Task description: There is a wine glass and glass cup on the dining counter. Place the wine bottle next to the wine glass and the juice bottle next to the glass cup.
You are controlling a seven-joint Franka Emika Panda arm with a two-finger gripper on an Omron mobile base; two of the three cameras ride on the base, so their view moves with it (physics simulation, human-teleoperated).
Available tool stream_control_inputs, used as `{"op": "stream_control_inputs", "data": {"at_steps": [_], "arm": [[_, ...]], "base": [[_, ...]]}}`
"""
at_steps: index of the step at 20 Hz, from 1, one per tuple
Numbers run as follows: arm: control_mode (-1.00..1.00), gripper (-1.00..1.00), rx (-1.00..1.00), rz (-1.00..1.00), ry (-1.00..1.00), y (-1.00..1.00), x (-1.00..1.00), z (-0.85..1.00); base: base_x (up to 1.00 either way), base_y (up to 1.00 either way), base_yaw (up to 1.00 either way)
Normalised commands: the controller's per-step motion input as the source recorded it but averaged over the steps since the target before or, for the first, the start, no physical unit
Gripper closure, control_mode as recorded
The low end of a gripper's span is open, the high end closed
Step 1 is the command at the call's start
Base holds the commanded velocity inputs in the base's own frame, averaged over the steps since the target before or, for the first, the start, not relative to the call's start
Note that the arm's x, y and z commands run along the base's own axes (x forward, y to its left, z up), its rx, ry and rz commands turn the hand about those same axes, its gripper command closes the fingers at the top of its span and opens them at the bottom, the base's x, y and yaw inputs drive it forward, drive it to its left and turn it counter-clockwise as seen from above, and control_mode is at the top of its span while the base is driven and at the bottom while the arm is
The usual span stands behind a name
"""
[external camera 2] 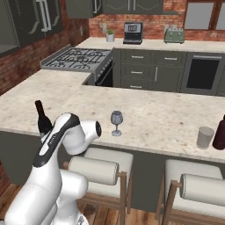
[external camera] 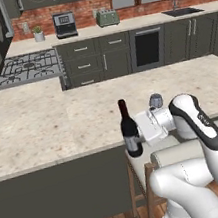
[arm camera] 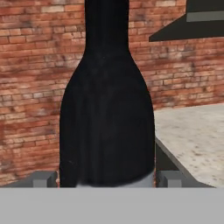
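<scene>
Wine bottle point(external camera: 130, 132) upright at the near edge of the dining counter point(external camera: 42, 122), in front of the robot's hand; the gripper point(external camera: 142, 134) reaches it from the 3 o'clock side in the left base view. In the hand view the bottle's black body point(arm camera: 107, 122) stands directly between the two dark finger tips point(arm camera: 43, 178), which sit against its lower sides; the jaws appear closed on the bottle at a width matching its body. Whether the bottle's base rests on the counter or is just clear of it cannot be told. In the right base view the bottle point(external camera 2: 42, 117) stands at 9 o'clock from the wine glass point(external camera 2: 116, 122), well apart from it, with the robot's forearm between them. The wine glass stands upright near the counter's front edge and looks empty. At the counter's 3 o'clock end the glass cup point(external camera 2: 205, 137) stands upright just beside the juice bottle point(external camera 2: 219, 132); what the cup holds cannot be told. Two cushioned stools point(external camera 2: 105, 165) stand under the front edge.
</scene>
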Motion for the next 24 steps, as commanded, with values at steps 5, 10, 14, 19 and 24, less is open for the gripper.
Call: {"op": "stream_control_inputs", "data": {"at_steps": [5,10,14,19,24], "arm": [[-1.00,1.00,-0.09,-0.07,0.16,0.00,0.04,0.32],[-1.00,1.00,-0.12,-0.01,0.19,-0.11,0.00,0.33],[-1.00,1.00,-0.03,0.00,0.14,-0.34,-0.03,0.24],[-1.00,1.00,-0.01,0.00,0.09,-0.40,-0.04,0.20],[-1.00,1.00,0.00,0.00,0.00,-0.46,-0.13,0.18]], "base": [[0.00,0.00,0.00],[0.00,0.00,0.00],[0.00,0.00,0.00],[0.00,0.00,0.00],[0.00,0.00,0.00]]}}
